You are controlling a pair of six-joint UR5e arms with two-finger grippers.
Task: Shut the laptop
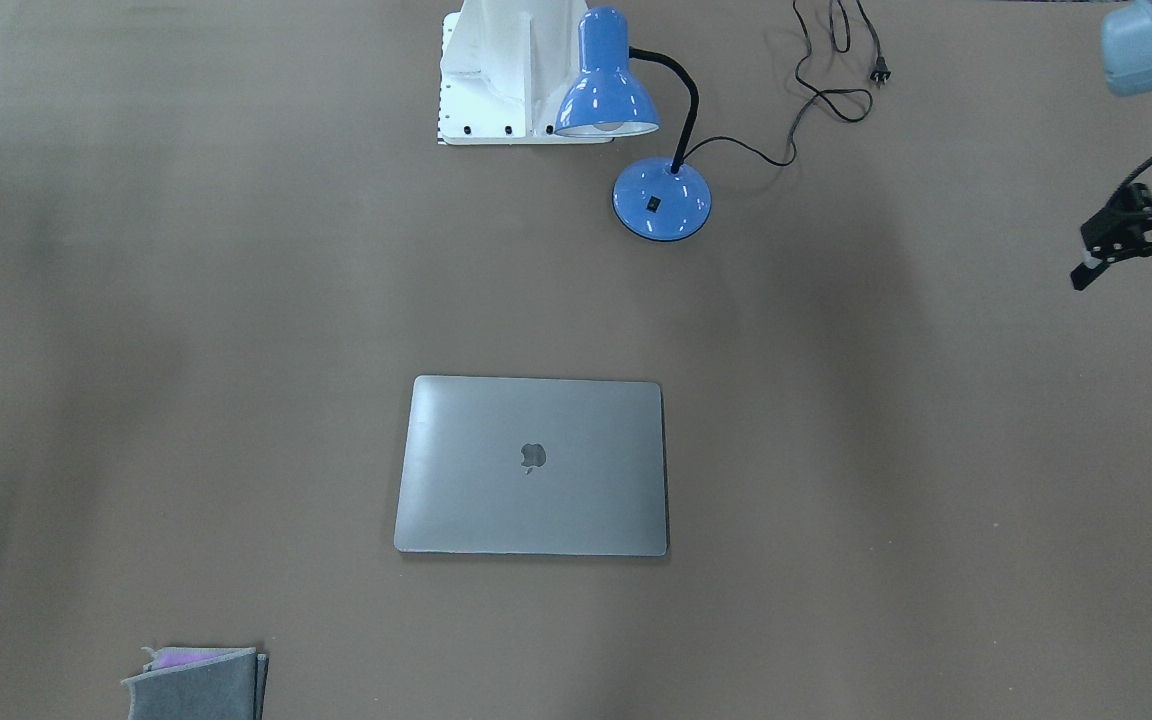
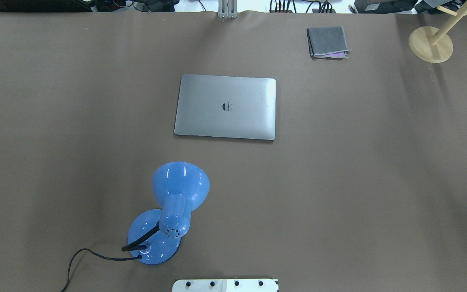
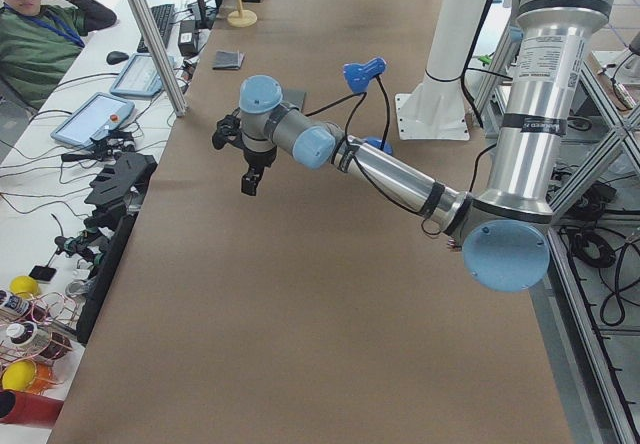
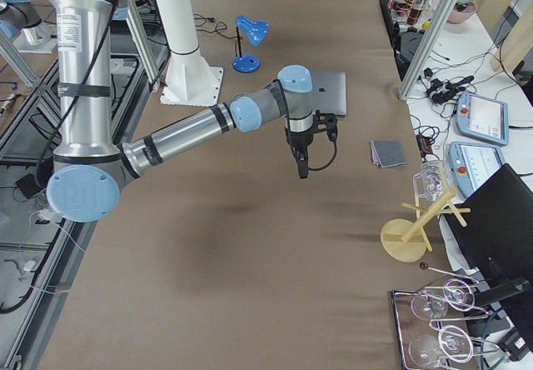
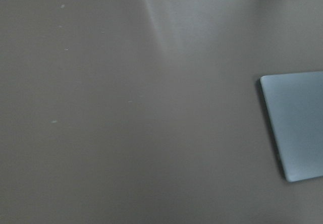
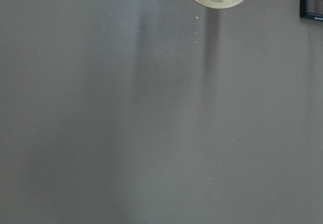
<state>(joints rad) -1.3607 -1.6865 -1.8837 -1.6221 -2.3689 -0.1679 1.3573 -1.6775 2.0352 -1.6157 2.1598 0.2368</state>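
The left gripper (image 1: pixel 1136 280) hung above the table's end with its fingers spread apart and nothing between them. Well off to its inner side, toward the middle of the table (image 2: pixel 359 182), lay the laptop (image 2: pixel 225 107), its lid flat down on its base and logo up, with no gap showing. The left wrist camera caught only one end of it. A blue desk lamp (image 2: pixel 176 194) stood on that same inner side, closer to the robot than the laptop, and its plug (image 1: pixel 880 72) lay loose on the table.

The closing looked done, so what remained was probably only to keep clear. Done well, that meant holding both grippers high and out at the ends, with no sweep across the lid or the lamp's neck, and checking that the lid's front edge sat flush.

A folded grey cloth (image 2: pixel 327 41) lay between the laptop and the right gripper (image 4: pixel 304 149), toward the far edge. That gripper pointed down over bare table, and whether its fingers were apart or together could not be told. Near it stood a wooden stand (image 2: pixel 430 44) on a round base.

The table was covered in plain, matte brown. Beyond its far edge ran desks crowded with cables and control pendants, and a person in green (image 3: pixel 40 34) sat there.
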